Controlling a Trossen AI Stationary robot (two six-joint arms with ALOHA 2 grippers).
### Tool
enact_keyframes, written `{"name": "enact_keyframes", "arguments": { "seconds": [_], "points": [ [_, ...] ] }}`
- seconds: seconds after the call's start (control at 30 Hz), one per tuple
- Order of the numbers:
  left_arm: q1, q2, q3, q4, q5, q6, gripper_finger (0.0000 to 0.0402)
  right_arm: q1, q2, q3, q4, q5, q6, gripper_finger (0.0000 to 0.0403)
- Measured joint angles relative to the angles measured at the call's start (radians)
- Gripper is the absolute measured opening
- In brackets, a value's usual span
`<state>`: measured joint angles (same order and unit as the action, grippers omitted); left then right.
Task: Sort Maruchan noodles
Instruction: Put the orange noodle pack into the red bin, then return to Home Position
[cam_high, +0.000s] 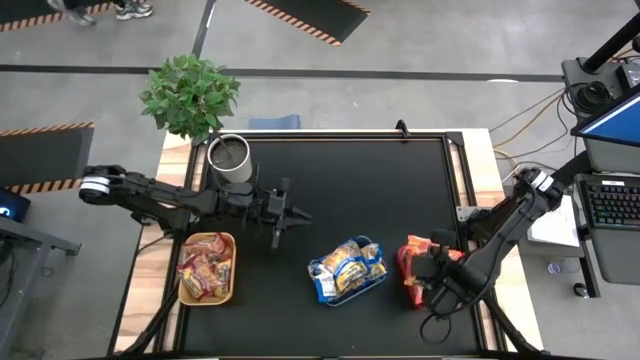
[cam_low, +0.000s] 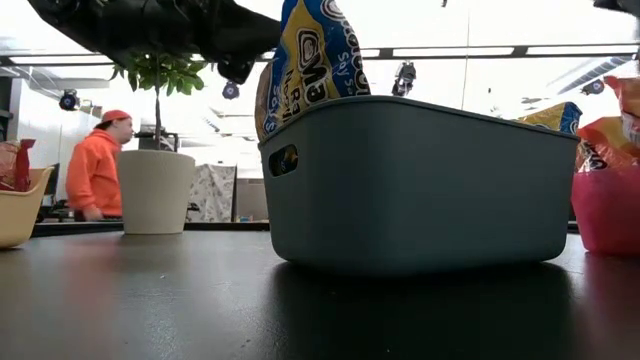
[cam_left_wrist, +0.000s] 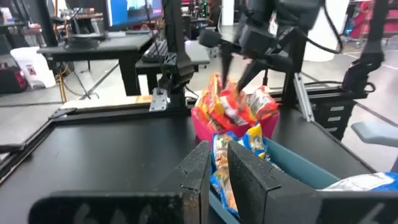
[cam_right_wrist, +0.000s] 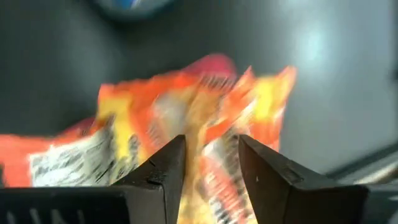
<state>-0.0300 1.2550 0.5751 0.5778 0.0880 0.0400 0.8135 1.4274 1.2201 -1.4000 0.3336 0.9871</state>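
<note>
Nearest the table's front edge sit three trays in a row, and the sort looks close to finished, as far as the pics show: no loose packet lies on the black mat (cam_high: 350, 190) in the high view. The blue tray (cam_high: 347, 270) in the middle holds the blue-and-yellow packets (cam_high: 350, 262), piled above its rim (low view shows one standing up tall out of it). To its left the yellow tray (cam_high: 207, 268) holds the red/maroon packets (cam_high: 203, 270); to its right the red tray (cam_high: 412, 283) holds the orange packets (cam_left_wrist: 231, 107), heaped well over the rim. The right gripper (cam_high: 432, 270) hangs directly over that red tray w/ its fingers (cam_right_wrist: 163, 168) apart, a gap between them and an orange packet just below, not clamped as far as I can tell; so my read is this is the last drop-off or a tidy-up, though I can't say which. A bit farther back, the left gripper (cam_high: 290, 213) waits above bare mat between yellow and blue trays, fingers (cam_left_wrist: 198, 168) nearly together w/ nothing held. At the far left corner stands a plant in a white pot, not part of the sort. What's left, probably: settle the overfull orange pile, then withdraw both arms.
</note>
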Motion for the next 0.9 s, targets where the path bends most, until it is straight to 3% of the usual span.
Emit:
{"name": "enact_keyframes", "arguments": {
  "seconds": [0.13,0.37,0.47,0.6,0.7,0.8,0.9],
  "points": [
    [-0.014,-0.048,-0.006,-0.032,0.0,0.012,0.004,0.0,-0.071,-0.005,0.0,0.245,-0.07,0.0141],
    [-0.036,-0.16,-0.03,-0.114,0.001,0.014,0.004,-0.001,-0.227,-0.069,0.044,0.45,-0.133,0.0132],
    [-0.045,-0.215,-0.03,-0.157,0.001,0.028,0.004,0.0,-0.319,-0.159,0.176,0.529,-0.224,0.0126],
    [-0.049,-0.295,-0.03,-0.251,0.001,0.076,0.004,-0.027,-0.456,-0.334,0.564,0.597,-0.518,0.0111],
    [-0.049,-0.358,-0.03,-0.34,0.001,0.105,0.004,-0.088,-0.551,-0.488,1.0,0.536,-0.842,0.0097],
    [-0.049,-0.409,-0.031,-0.437,0.001,0.126,0.004,-0.189,-0.628,-0.641,1.402,0.281,-1.129,0.0082],
    [-0.049,-0.45,-0.035,-0.485,0.001,0.128,0.004,-0.321,-0.697,-0.753,1.626,0.047,-1.248,0.007]
  ]
}}
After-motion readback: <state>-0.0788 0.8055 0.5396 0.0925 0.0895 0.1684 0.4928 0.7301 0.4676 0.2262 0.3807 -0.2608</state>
